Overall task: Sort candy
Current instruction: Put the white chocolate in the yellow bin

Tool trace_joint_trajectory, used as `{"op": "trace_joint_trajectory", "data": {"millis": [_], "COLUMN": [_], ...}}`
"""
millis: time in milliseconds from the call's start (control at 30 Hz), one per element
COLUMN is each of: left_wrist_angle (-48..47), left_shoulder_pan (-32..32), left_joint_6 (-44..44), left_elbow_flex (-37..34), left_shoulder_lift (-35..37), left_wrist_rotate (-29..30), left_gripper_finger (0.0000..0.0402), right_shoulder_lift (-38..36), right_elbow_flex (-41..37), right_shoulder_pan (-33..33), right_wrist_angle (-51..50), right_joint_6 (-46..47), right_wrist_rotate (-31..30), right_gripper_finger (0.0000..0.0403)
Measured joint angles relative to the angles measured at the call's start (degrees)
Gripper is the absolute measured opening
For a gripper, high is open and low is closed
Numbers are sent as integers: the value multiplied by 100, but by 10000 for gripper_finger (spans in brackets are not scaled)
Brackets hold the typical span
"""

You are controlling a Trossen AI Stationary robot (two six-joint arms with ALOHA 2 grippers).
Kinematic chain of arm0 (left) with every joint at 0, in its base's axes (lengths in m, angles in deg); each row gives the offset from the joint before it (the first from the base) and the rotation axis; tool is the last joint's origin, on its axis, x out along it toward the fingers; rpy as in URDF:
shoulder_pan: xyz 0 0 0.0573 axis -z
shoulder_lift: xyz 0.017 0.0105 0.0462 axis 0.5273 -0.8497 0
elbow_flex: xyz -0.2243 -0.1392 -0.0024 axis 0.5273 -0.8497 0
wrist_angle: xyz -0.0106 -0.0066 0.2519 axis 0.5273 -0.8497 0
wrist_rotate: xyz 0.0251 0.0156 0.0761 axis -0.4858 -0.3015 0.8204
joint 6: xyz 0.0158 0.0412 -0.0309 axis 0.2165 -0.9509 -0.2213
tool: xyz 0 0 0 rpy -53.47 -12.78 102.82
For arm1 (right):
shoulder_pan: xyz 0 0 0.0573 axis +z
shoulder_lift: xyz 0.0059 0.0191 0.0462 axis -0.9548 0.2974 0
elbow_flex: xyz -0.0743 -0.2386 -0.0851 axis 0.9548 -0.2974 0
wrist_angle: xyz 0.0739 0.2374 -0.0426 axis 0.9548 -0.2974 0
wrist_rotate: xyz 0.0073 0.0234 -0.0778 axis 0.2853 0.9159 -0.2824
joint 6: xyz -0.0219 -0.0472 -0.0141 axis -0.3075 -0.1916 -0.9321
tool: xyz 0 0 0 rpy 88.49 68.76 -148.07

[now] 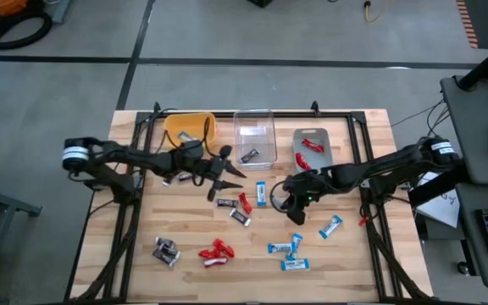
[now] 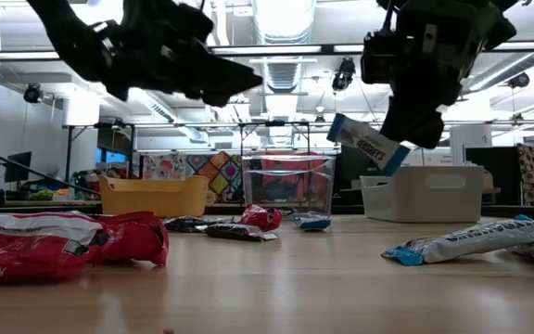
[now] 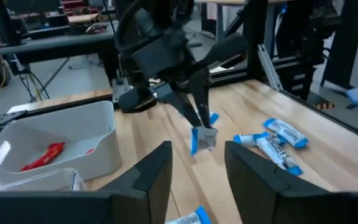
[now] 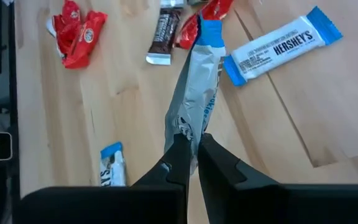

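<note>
Right wrist view: right gripper (image 4: 190, 144) pinched tight on a blue-and-white Hershey's bar (image 4: 196, 87) by one end, lifted over mid-table w/ more candy below. Thin grip — a swing toward the bins could shake it loose. Left gripper (image 3: 197, 163) hangs parted, empty, near the yellow bin (image 1: 189, 128).

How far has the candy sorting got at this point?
Early. Done: two red candies in the grey bin, at least one candy each in the clear bin and yellow bin. In hand: the right gripper pinches a blue-and-white candy; the left gripper is empty. Left: most candy lies on the table.
</note>
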Motion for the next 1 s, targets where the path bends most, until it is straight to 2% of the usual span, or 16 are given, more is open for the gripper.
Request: {"op": "trace_joint_trajectory", "data": {"millis": [133, 300, 567, 733, 1000], "left_wrist_angle": [608, 1114, 1274, 1297, 1282], "left_shoulder_pan": [22, 29, 58, 78, 83], "left_joint_6": [175, 355, 644, 689, 1151], "left_elbow_flex": [64, 278, 834, 1185, 1533], "left_shoulder_lift": [-606, -1234, -1929, -2214, -2487], "left_wrist_rotate": [-52, -672, -872, -1982, -1930], "left_gripper_finger": [160, 180, 186, 186, 184], "right_shoulder_lift": [97, 157, 157, 159, 159], "right_elbow_flex": [0, 0, 20, 61, 96], "right_shoulder_pan": [-4, -37, -95, -169, -224], "right_wrist_angle": [235, 721, 1065, 1066, 1027], "right_joint_6": [-276, -590, -1109, -1261, -1419], "right_wrist_rotate": [-1, 3, 14, 18, 41], "right_gripper_finger": [18, 18, 18, 17, 17]}}
